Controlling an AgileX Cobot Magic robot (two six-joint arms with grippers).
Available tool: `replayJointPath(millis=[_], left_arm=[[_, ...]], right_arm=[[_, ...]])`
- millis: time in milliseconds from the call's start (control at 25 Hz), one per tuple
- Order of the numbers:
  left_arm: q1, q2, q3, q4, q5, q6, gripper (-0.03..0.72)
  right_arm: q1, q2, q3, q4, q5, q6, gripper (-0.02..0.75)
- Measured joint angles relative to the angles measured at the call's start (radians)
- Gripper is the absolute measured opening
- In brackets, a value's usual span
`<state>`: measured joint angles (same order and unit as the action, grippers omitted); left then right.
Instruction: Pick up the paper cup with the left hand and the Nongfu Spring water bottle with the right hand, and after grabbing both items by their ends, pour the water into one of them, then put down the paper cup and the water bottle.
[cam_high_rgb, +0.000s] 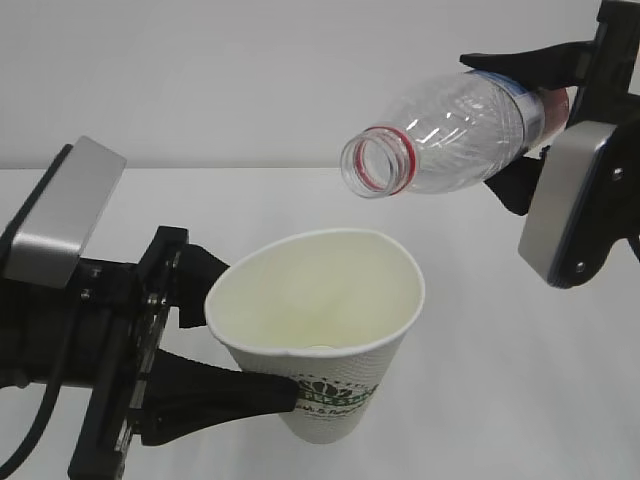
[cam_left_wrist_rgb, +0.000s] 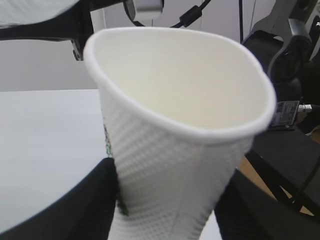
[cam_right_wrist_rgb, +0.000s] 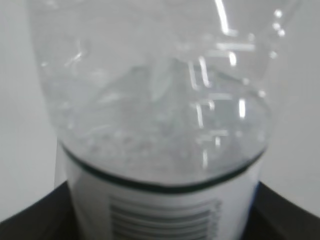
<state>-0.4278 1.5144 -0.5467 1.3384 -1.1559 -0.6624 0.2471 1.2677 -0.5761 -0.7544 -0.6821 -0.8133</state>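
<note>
The white paper cup (cam_high_rgb: 340, 385) hangs tilted above the table, its cream inside facing up and toward the camera. My left gripper (cam_high_rgb: 263, 332) is shut on it near the base, at the green logo. In the left wrist view the cup (cam_left_wrist_rgb: 175, 165) fills the frame between both black fingers (cam_left_wrist_rgb: 75, 210). The clear, capless Nongfu Spring water bottle (cam_high_rgb: 450, 130) lies tipped, its red-ringed mouth (cam_high_rgb: 378, 162) pointing down-left just above the cup's rim. My right gripper (cam_high_rgb: 480, 125) is shut on its labelled end (cam_right_wrist_rgb: 160, 215). Droplets cling inside the bottle (cam_right_wrist_rgb: 160, 125). No stream of water shows.
A white table (cam_high_rgb: 520, 400) lies below both arms, with a plain white wall behind. In the left wrist view, black stands and cables (cam_left_wrist_rgb: 290, 60) sit beyond the table's right edge.
</note>
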Motion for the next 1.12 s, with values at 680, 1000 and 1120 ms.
replayJointPath(millis=[680, 1000, 1120], left_arm=[[0.0, 0.0, 0.0, -0.007, 0.0, 0.0, 0.426], [0.0, 0.0, 0.0, -0.008, 0.0, 0.0, 0.426], [0.0, 0.0, 0.0, -0.008, 0.0, 0.0, 0.426]], right_arm=[[0.0, 0.0, 0.0, 0.005, -0.034, -0.05, 0.484], [0.0, 0.0, 0.0, 0.005, -0.034, -0.079, 0.484], [0.0, 0.0, 0.0, 0.007, -0.034, -0.086, 0.484]])
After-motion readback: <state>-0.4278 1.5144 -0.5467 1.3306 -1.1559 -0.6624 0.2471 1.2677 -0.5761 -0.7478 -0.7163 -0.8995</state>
